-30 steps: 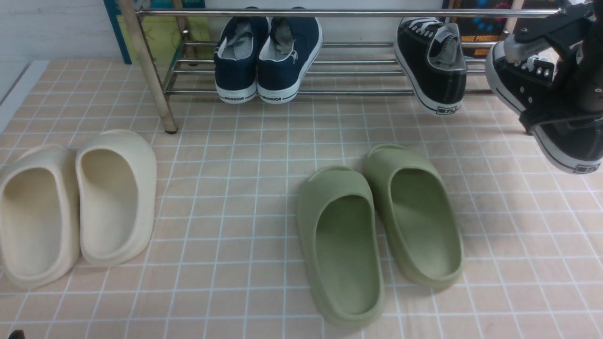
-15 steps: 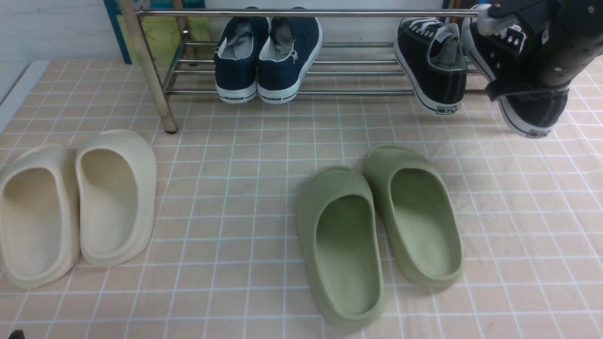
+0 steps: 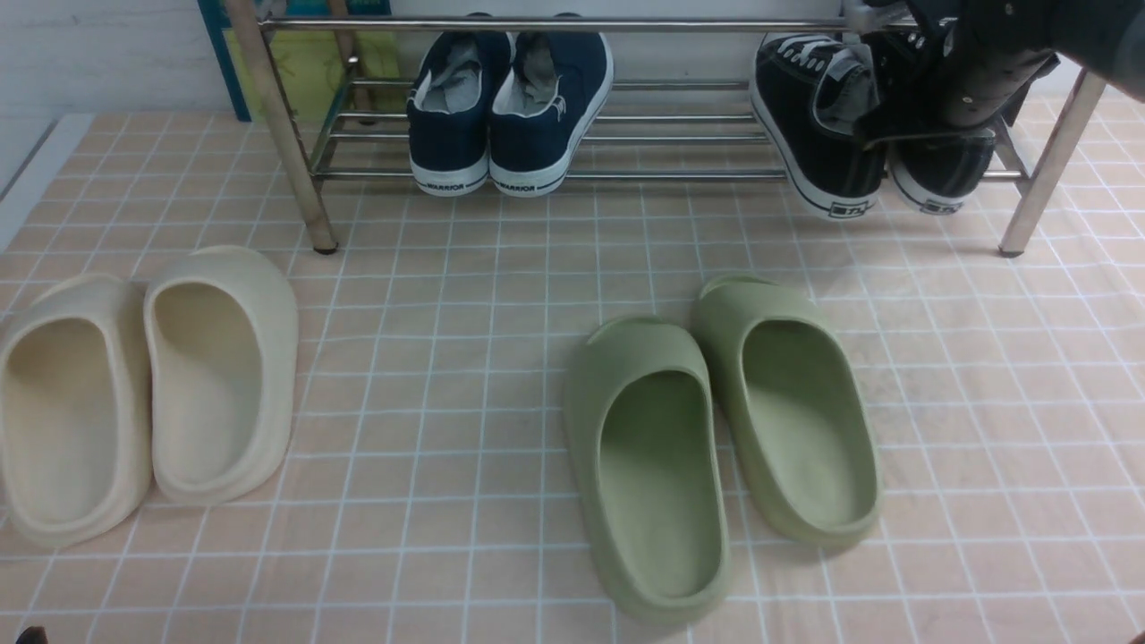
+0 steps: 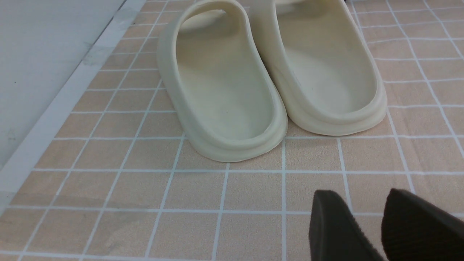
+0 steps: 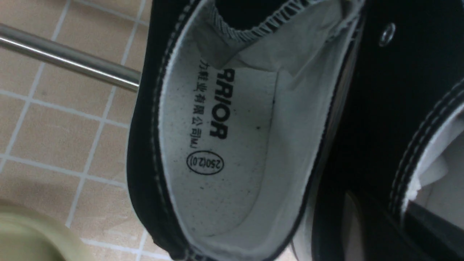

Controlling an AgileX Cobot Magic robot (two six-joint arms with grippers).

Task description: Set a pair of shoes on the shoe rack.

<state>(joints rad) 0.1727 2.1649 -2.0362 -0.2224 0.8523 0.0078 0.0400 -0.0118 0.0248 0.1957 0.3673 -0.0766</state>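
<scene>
Right pincer (image 5: 380,221) pinching side wall of one black sneaker (image 3: 939,170); other black sneaker (image 3: 823,125) just left of it, on rack (image 3: 555,25).

A white wall (image 3: 107,54) meets the beige tiled floor (image 3: 402,376).

Navy sneakers (image 3: 511,112) on the silver rack (image 3: 318,210)
</scene>
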